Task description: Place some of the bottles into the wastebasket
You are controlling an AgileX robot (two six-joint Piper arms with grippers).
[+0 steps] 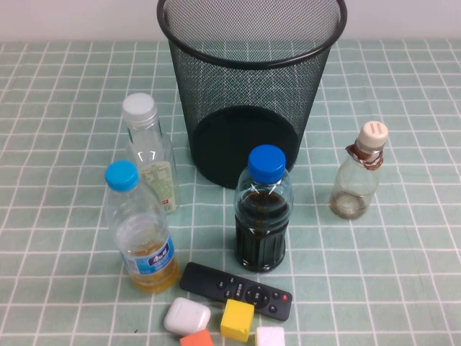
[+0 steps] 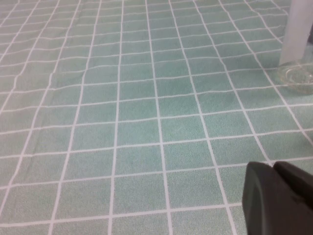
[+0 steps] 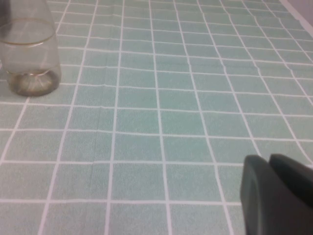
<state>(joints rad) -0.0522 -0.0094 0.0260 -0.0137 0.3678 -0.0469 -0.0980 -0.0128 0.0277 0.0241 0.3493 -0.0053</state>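
The black wire-mesh wastebasket (image 1: 251,79) stands at the back centre of the table. The tall clear bottle (image 1: 151,155) with a white cap and pale label stands to its left. The short squat bottle (image 1: 358,176) with a beige cap and brown neck wrap stands to its right. Neither arm shows in the high view. My left gripper (image 2: 274,169) is shut and empty, low over the cloth, with the tall bottle's base (image 2: 296,73) ahead of it. My right gripper (image 3: 269,161) is shut and empty, with the squat bottle (image 3: 30,54) ahead of it.
A blue-capped bottle of dark liquid (image 1: 263,213) stands in front of the wastebasket. A blue-capped bottle of yellow liquid (image 1: 140,231) stands front left. A black remote (image 1: 236,290), a white earbud case (image 1: 187,317) and small coloured blocks (image 1: 237,319) lie at the front edge.
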